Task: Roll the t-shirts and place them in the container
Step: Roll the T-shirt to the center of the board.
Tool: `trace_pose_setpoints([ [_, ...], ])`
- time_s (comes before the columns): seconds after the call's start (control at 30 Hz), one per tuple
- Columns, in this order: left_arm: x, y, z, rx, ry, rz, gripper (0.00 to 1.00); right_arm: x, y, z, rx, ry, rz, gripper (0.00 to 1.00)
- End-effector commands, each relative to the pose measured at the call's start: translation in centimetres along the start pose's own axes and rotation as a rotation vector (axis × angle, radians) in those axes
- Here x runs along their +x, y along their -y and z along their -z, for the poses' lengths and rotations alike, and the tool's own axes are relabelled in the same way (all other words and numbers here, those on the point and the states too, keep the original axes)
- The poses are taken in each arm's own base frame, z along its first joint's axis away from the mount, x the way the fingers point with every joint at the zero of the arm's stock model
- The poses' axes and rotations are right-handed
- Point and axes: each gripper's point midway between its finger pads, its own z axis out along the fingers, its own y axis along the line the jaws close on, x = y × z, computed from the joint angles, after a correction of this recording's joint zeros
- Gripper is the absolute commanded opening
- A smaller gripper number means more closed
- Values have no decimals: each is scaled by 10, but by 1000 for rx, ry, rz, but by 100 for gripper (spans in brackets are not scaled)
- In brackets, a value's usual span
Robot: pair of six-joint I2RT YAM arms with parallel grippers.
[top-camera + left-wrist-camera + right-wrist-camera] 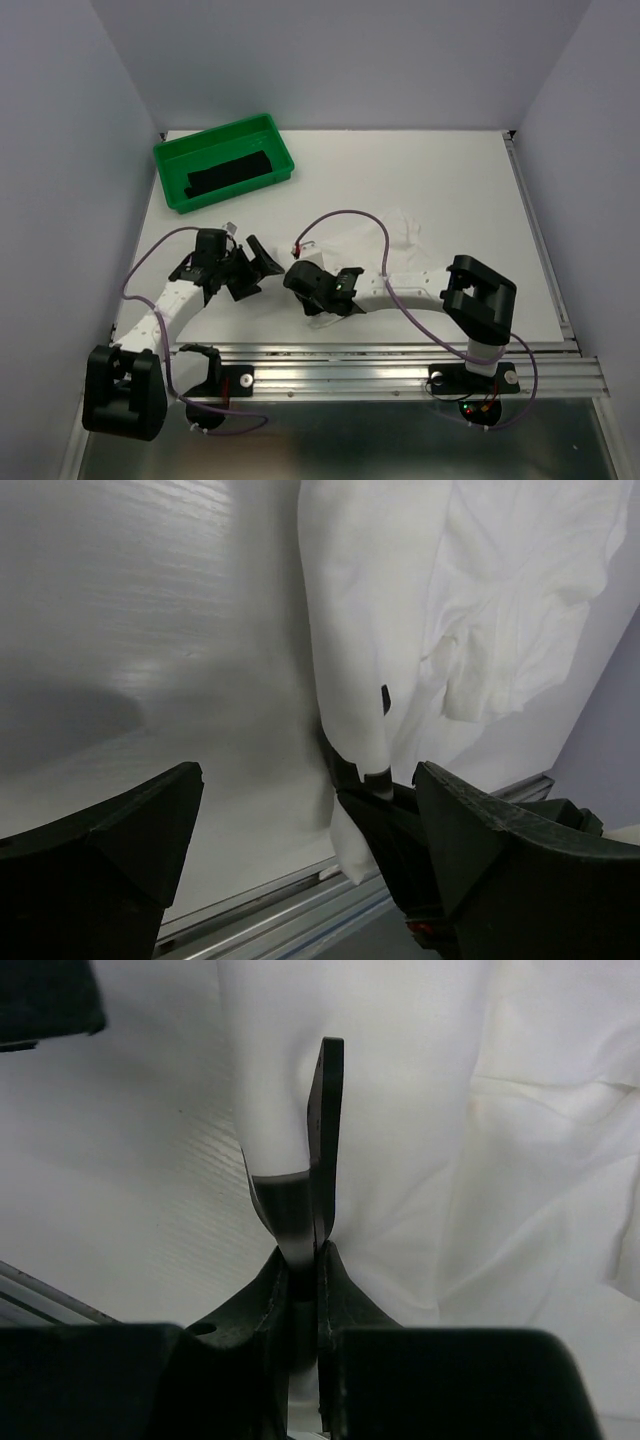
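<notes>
Top external view: the white shirt (pixel 405 232) lies crumpled mid-table (pixel 480 200), with bare surface beyond and to its right. The right gripper (pixel 322 1130) pinches its near-left edge; the left gripper (pixel 256 272) is spread wide and empty just beside it. The black shirt (pixel 230 175) lies in the green tray (pixel 195 160) at the far-left corner.

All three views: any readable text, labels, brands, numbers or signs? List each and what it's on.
Nothing readable in any view.
white t-shirt: no printed mark visible.
black t-shirt and green tray: no label or print visible.
Right arm's base: small red and green lights, no lettering legible at this size.
</notes>
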Motion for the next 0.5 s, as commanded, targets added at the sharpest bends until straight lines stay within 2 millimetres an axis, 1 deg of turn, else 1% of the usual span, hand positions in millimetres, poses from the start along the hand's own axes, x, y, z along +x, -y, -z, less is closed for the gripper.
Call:
trace_pose_setpoints([
  [0.0, -8, 26, -12, 86, 35, -32, 99, -20, -19, 16, -101, 59, -40, 1],
  [0.03, -6, 26, -18, 70, 23, -33, 99, -22, -19, 18, -106, 64, -41, 1],
  [0.07, -11, 29, -21, 69, 37, -43, 99, -24, -19, 19, -104, 69, -41, 1],
  [0.1, -10, 30, -25, 62, 31, -46, 99, -24, -19, 20, -104, 69, -41, 1],
  [0.13, -7, 27, -32, 42, 11, -47, 99, -27, -15, 20, -100, 73, -46, 1],
  [0.17, -9, 26, -38, 31, 6, -46, 99, -27, -15, 21, -102, 75, -48, 1],
  [0.27, -15, 33, -41, 38, 17, -55, 99, -28, -15, 25, -110, 78, -50, 1],
  [0.33, -22, 40, -43, 40, 29, -75, 99, -28, -15, 28, -114, 80, -53, 1],
  [0.47, -26, 39, -52, 25, 14, -84, 98, -26, -13, 28, -112, 75, -48, 1],
])
